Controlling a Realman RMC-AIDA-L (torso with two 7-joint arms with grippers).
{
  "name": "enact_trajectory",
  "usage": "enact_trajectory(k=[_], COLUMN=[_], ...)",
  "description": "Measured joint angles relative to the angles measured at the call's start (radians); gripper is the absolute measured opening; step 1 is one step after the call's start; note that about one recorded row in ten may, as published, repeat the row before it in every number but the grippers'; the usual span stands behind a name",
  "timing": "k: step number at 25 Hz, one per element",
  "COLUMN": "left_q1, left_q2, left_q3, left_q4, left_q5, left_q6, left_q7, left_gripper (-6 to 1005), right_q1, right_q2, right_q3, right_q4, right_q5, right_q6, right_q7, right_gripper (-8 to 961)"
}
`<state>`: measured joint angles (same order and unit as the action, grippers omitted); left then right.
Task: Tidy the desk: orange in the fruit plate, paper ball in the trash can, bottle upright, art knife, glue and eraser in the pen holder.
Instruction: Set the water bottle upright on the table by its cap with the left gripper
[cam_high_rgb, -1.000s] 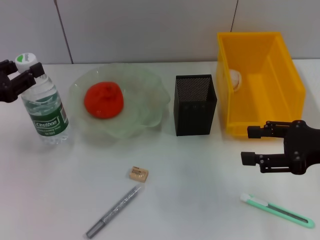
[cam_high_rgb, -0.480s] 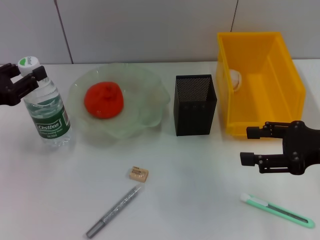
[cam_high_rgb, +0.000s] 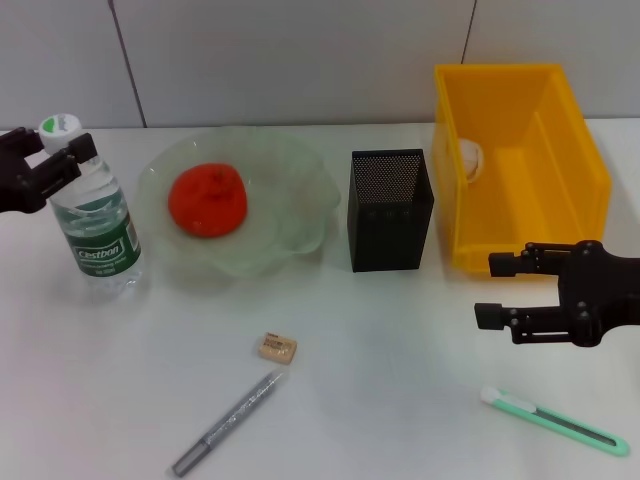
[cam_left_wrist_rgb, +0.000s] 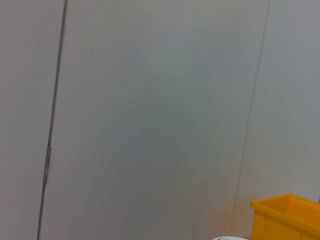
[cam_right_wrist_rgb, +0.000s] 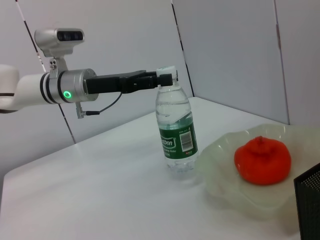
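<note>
Orange (cam_high_rgb: 207, 200) plated, paper ball (cam_high_rgb: 470, 158) binned, bottle (cam_high_rgb: 91, 215) upright, neck clenched by left gripper (cam_high_rgb: 48, 168). Still loose: art knife (cam_high_rgb: 553, 421) just below right gripper (cam_high_rgb: 497, 290), jaws spread, plus glue (cam_high_rgb: 229, 422), eraser (cam_high_rgb: 277, 347).

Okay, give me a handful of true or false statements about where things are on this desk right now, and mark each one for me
1. The orange lies in the fruit plate. True.
2. The bottle lies on its side. False: it stands upright, with the left gripper at its cap.
3. The art knife is inside the pen holder. False: it lies on the desk, below the right gripper.
4. The eraser and the glue both lie on the desk. True.
5. The trash can has something pale inside. True.
</note>
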<state>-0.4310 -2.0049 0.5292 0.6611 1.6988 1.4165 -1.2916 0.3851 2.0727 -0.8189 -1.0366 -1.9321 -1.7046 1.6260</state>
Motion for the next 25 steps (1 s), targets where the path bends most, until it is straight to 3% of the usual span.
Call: enact_trajectory(k=[8,25], left_q1=[0.005,0.011], left_q2=[-0.026,-0.044], left_q3=[-0.005,-0.005], left_q4=[-0.002,-0.028], left_q5=[-0.004,-0.004], left_q6=[-0.025,-0.056], left_q7=[0.046,0.107], left_gripper=[486,494], right_q1=[0.011,0.024], right_q2=[-0.006,-0.007], right_q3=[0.0,0.0], right_q4=[0.024,0.045], right_q5=[-0.001,-0.014], right_q6=[0.004,0.017], right_q7=[0.0,-0.001], right_gripper=[764,763])
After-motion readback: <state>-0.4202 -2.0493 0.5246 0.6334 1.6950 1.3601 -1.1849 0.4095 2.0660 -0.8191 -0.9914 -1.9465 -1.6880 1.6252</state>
